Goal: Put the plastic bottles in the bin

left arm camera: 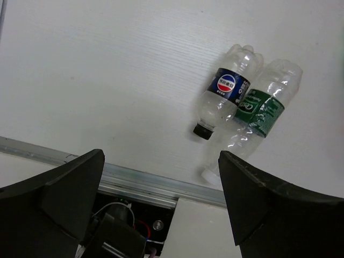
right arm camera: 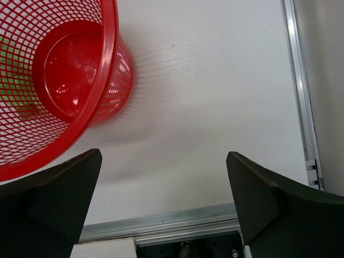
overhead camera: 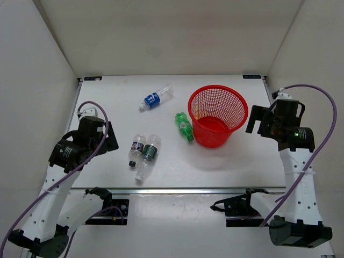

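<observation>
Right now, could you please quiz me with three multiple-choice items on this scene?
1. Where does the green bottle lie? A) inside the red bin B) on the table, left of the bin C) off the table
2. How many bottles are on the table? A) two B) four C) six
3. The left pincer is: A) open, empty B) shut on a bottle C) shut on the bin
1 B, lies outside the bin's left wall; 2 B, green, blue-label bottle, dark-label bottle, green-label bottle; 3 A, jaws wide, nothing between.
</observation>
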Robot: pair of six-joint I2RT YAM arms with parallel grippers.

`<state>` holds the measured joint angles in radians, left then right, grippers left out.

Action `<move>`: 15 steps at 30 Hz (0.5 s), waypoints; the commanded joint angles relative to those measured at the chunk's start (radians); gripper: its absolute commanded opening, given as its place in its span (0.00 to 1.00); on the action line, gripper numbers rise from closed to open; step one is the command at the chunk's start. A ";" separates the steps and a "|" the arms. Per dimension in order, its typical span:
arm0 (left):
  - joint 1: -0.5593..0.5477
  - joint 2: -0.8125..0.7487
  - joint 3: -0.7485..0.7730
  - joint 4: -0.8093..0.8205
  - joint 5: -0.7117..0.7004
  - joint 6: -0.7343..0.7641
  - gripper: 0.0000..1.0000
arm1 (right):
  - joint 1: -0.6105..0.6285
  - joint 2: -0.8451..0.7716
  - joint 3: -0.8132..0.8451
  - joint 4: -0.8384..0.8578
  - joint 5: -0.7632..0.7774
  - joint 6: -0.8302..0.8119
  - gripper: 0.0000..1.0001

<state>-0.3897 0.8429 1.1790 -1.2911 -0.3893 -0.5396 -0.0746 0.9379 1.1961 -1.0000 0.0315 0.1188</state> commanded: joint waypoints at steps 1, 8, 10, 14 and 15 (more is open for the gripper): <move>0.035 -0.019 0.053 0.053 0.035 0.033 0.99 | 0.031 0.035 0.129 0.012 0.035 -0.024 0.99; 0.024 -0.036 -0.033 0.078 0.000 0.012 0.99 | 0.333 0.064 0.261 0.054 0.008 0.053 0.99; 0.044 -0.027 -0.038 0.081 0.000 0.026 0.99 | 0.544 0.116 0.298 0.064 0.112 0.128 0.99; 0.071 0.005 -0.033 0.107 -0.016 0.027 0.99 | 0.978 0.344 0.455 0.047 0.333 0.163 0.99; 0.071 0.010 -0.047 0.119 -0.007 0.018 0.99 | 0.972 0.417 0.502 0.050 0.211 0.177 0.99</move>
<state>-0.3279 0.8433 1.1507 -1.2194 -0.3862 -0.5205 0.8383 1.1988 1.5967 -0.9779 0.2321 0.2314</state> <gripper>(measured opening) 0.984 0.993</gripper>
